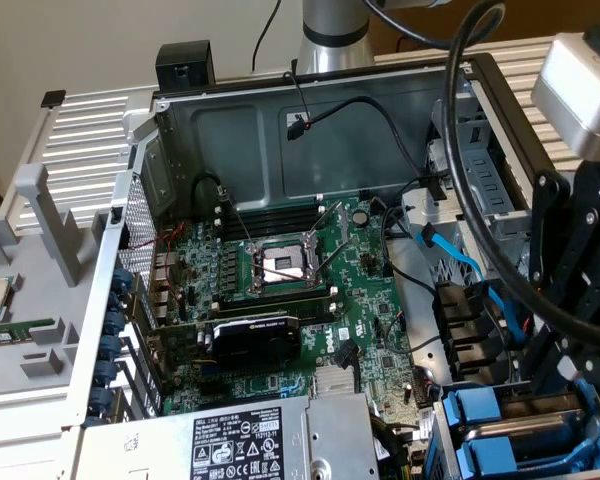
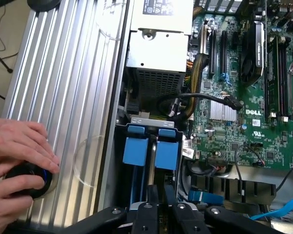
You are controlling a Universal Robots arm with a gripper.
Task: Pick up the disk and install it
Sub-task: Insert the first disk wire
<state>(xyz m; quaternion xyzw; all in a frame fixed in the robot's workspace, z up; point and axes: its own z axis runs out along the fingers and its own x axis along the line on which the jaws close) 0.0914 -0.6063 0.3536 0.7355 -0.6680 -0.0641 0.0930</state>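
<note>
Apparently installation is proceeding; the narrow pincer (image 2: 161,195) is pinching the disk (image 2: 166,155) in its bay (image 2: 118,161). Seating is demanding straight alignment.

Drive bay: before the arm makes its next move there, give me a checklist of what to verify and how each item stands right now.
1. Tool over the drive bay: ok, it hangs above the two blue trays.
2. Which tray carries the disk: cannot tell, no label shows.
3. Disk held: cannot tell.
4. Person's hands out of the case: ok, they rest on a black knob on the ribbed plate.
5. Black cable off the trays: ok, it loops beyond the bay.
</note>
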